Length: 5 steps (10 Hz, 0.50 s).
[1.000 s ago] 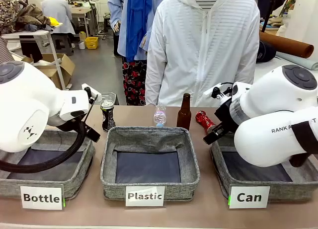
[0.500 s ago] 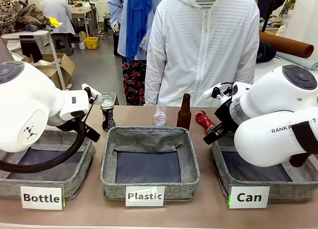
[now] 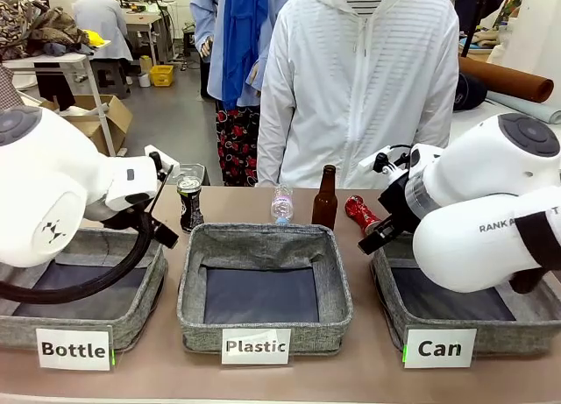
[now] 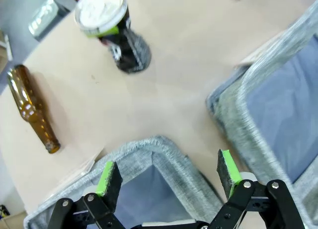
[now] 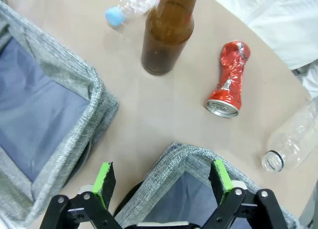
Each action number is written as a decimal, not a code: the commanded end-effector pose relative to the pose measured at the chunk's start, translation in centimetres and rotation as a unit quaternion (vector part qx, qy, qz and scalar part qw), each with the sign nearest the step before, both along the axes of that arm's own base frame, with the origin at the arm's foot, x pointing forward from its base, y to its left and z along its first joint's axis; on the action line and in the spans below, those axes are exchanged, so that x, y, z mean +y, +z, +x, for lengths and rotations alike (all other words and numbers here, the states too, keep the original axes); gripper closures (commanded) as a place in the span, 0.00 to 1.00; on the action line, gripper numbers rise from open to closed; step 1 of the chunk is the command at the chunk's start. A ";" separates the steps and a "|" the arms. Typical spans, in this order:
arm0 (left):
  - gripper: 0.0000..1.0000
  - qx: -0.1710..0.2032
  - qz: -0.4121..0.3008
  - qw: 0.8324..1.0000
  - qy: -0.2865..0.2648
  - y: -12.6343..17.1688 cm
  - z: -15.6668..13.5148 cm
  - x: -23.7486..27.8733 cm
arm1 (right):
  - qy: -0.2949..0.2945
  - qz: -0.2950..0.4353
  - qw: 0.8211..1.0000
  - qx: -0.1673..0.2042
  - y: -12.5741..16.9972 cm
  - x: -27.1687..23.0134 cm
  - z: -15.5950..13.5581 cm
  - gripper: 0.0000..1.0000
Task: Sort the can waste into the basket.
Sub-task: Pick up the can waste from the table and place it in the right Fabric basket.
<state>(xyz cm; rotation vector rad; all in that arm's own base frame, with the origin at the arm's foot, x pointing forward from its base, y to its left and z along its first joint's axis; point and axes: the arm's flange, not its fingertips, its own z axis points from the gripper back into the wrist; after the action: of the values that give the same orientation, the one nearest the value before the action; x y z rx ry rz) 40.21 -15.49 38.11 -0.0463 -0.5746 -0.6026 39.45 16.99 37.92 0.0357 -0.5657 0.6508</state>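
Left gripper (image 4: 168, 172): We see its two green pads (image 4: 110, 170) spread wide apart. Nothing sits between them and they touch nothing. It hangs over a corner of the grey "Bottle" basket (image 3: 131, 246).

Right gripper (image 5: 161, 175): We see this one wide open too, with nothing in it. It hangs over a far corner of the "Can" basket (image 3: 386, 290) and does not touch it.

Black can (image 3: 189, 202): It stands upright on the table (image 3: 368, 369), past the left gripper and apart from it. We see it behind the gap between the "Bottle" basket and the "Plastic" basket (image 3: 263, 237).

Red can (image 5: 229, 80): It is squashed and lies on its side on the table. It is near the "Can" basket but outside it, and apart from the right gripper.

"Can" basket: It sits on the robot's right side, with a white label on its front and a dark floor.

Standing brown bottle (image 3: 325, 198): It is upright, just beside the red can.

Lying brown bottle (image 4: 32, 107): It lies flat on the table near the black can.

Clear bottles: One (image 3: 281, 202) lies by the standing brown bottle. Another (image 5: 293, 139) lies near the red can.

Person (image 3: 351, 80): We see a white jacket at the far side of the table.
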 end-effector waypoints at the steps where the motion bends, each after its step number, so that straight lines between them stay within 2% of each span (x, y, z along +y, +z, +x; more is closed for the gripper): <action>1: 0.00 -0.014 -0.077 0.997 -0.013 6.8 -4.1 0.9 | 0.007 0.058 0.998 0.039 6.4 -1.0 -2.3 0.00; 2: 0.00 0.041 -0.113 0.992 0.034 10.5 -6.7 0.7 | -0.069 0.097 0.990 0.069 9.5 -1.5 -3.5 0.00; 3: 0.00 0.058 -0.147 0.987 -0.010 12.5 -9.4 2.6 | -0.077 0.162 0.978 0.107 11.6 -3.2 -5.0 0.00; 4: 0.00 0.078 -0.204 0.975 -0.051 14.5 -12.0 6.1 | -0.061 0.224 0.961 0.153 13.2 -6.6 -6.6 0.00; 5: 0.00 0.073 -0.258 0.961 -0.064 15.2 -14.3 10.0 | -0.048 0.282 0.943 0.169 13.8 -10.5 -7.6 0.00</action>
<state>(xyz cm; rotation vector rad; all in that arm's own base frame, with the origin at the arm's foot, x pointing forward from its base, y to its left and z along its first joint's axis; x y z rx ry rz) 29.91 -11.83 55.71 -0.5284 -0.5734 -0.5763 32.13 10.89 51.72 0.5317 -0.4111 0.4237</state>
